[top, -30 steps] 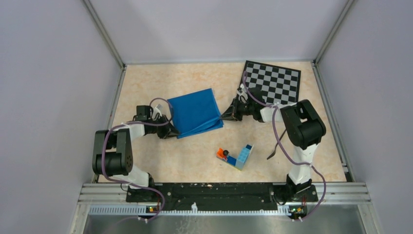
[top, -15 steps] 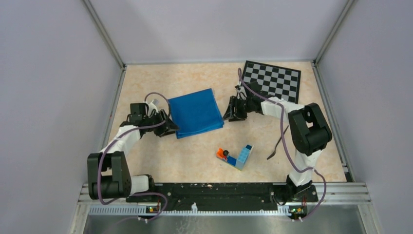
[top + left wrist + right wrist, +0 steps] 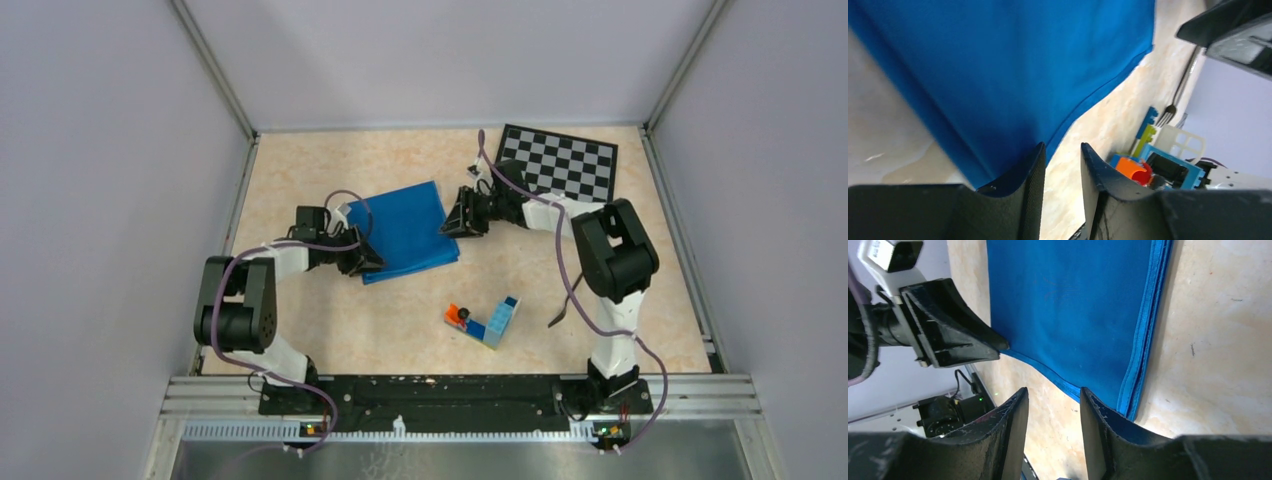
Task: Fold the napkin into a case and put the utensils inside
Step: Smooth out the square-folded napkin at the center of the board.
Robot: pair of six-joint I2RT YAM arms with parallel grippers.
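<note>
Beige table (image 3: 330, 325), grey walls (image 3: 450, 60) — the folded blue napkin (image 3: 405, 230) lies flat; left gripper (image 3: 1062, 146) at its 8 o'clock corner, right gripper (image 3: 1053, 390) at 3 o'clock, both slightly parted.

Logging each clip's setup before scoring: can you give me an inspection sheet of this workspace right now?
Surface: beige marbled table.
Job's things: blue napkin, folded, lying flat; fork near the right arm's base; knife not seen.
Clutter: chessboard at far right; toy bricks near the front.
Grippers: left gripper open at napkin's near-left corner; right gripper open at its right edge.
Cables: purple cables looped along both arms.
Surroundings: plain grey walls.
</note>
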